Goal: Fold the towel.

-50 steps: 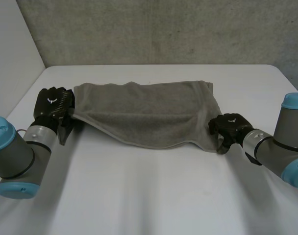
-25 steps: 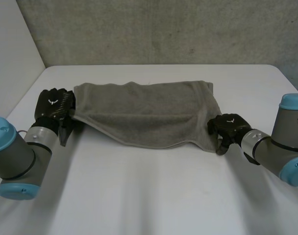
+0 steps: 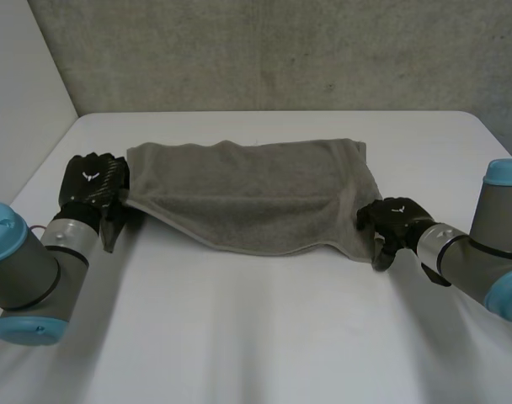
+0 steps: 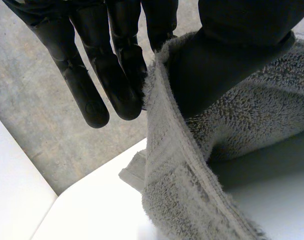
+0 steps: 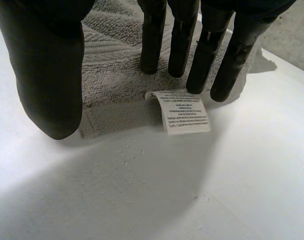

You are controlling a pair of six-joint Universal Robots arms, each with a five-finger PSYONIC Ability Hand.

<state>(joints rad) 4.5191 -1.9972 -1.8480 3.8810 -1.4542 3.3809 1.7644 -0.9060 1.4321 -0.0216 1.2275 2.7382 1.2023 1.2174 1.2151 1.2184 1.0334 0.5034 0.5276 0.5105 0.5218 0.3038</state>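
The left arm [image 3: 20, 273] and right arm [image 3: 493, 223] are thick grey cylinders with rounded light-blue caps and silver wrists. The left hand [image 3: 92, 178] and right hand [image 3: 397, 217] are black, each back bearing 1 white winged mark.

You see a taupe-grey towel [image 3: 248, 198] with a woven chevron band between thumb and fingers of the black right hand [image 5: 47, 70], a white label [image 5: 184, 111] with dark print at its fingertips [image 5: 197, 85], a black left hand [image 4: 112, 65], a white table [image 3: 256, 337] and a mottled grey wall [image 3: 281, 50].
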